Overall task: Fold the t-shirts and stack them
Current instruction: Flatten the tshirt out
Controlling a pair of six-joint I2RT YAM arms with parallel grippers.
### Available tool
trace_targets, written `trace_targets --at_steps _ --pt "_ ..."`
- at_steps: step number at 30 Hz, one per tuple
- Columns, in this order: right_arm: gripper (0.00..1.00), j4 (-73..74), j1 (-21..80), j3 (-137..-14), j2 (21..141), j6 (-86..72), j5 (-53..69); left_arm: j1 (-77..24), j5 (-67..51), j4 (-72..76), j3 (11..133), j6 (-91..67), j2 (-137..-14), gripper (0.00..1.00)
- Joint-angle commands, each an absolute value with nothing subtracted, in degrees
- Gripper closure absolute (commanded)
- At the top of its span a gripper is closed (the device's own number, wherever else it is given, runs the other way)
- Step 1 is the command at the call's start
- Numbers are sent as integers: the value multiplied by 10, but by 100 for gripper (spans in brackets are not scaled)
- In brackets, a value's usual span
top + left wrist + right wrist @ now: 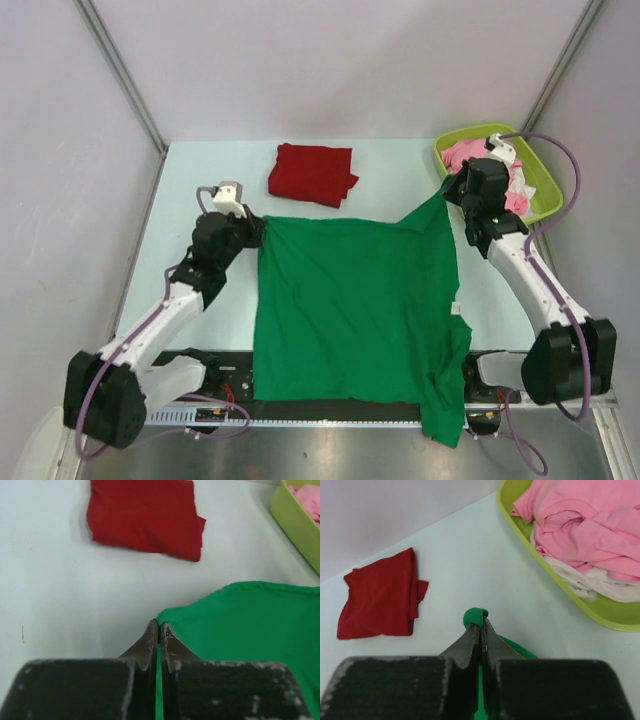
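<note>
Pinching green tee (350, 310) far corners: L gripper (158, 626) left, R gripper (480, 624) right, both clamped.

A pale mint tabletop (200, 180) fills mid-frame under even light, backed by plain lilac-grey walls (340, 60), with slanted metal posts (120, 70) at upper left and right and a steel strip (330, 455) along the bottom.
</note>
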State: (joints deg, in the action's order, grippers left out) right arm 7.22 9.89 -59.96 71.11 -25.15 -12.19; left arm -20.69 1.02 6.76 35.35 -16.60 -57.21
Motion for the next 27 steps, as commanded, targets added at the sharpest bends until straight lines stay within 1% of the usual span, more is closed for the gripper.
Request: trace_targets --at_steps 1,2,5,8,13,17,18,22,27 --pt "100 -40 77 -609 770 -276 -169 -125 -63 192 402 -242 -633 100" --pt "100 -53 70 -609 780 -283 -168 -115 -71 184 430 -242 -669 100" --pt "100 -85 64 -609 808 -289 -159 -88 -83 164 491 -227 -725 100" --pt "100 -127 61 -609 820 -287 -151 -67 -92 162 534 -215 -753 100" --pt "100 -195 58 -620 840 -271 -138 -33 -106 181 571 -208 -804 100" --pt "100 -151 58 -704 916 -265 -126 -18 -120 170 613 -206 -863 100" --pt "100 -143 58 -713 951 -266 -122 -18 -120 171 617 -206 -876 100" --pt "100 -123 58 -762 1022 -274 -117 -7 -134 178 633 -227 -939 100" --pt "100 -151 59 -784 1034 -276 -115 -2 -148 205 641 -243 -957 100"
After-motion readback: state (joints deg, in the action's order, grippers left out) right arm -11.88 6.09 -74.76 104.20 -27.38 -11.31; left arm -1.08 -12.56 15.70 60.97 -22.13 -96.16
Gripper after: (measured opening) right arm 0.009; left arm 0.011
